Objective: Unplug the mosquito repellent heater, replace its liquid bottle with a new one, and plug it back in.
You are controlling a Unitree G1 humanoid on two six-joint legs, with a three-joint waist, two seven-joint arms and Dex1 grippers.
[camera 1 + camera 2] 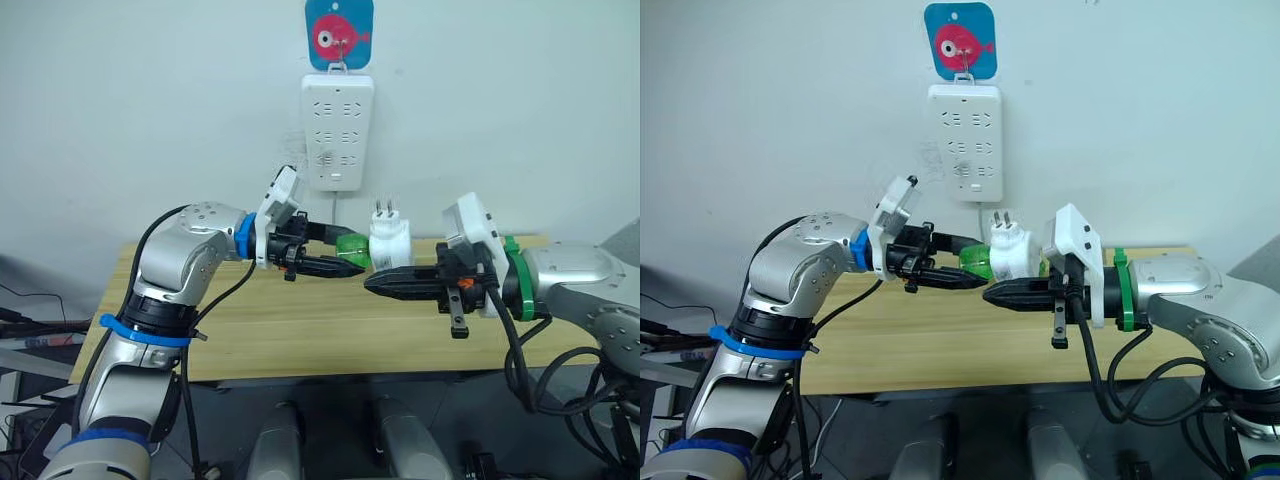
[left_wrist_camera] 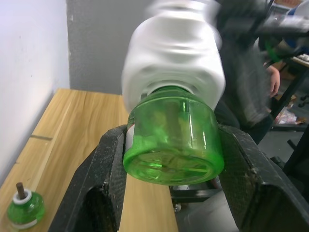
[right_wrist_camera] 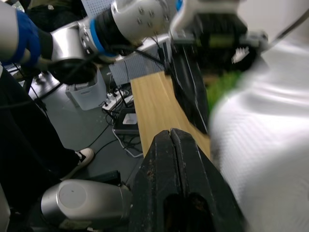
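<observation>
Above the counter (image 1: 300,340), the mosquito repellent heater (image 1: 391,243) is unplugged and held in mid-air between both arms, prongs up, below the wall power strip (image 1: 338,130). Left gripper (image 2: 169,193) fingers are clamped on the green bottle (image 2: 173,137), which remains seated in the heater. Right gripper (image 1: 385,284) fingers are closed beneath the heater body. Bottle removal appears under way; fitting the second green bottle (image 2: 23,208), standing near the counter's wall-side edge, and replugging remain. Open counter lies beneath both arms.

Heater (image 1: 391,246) above the table (image 1: 300,330), bottle (image 1: 351,251) to its left, power strip (image 1: 338,131) behind
</observation>
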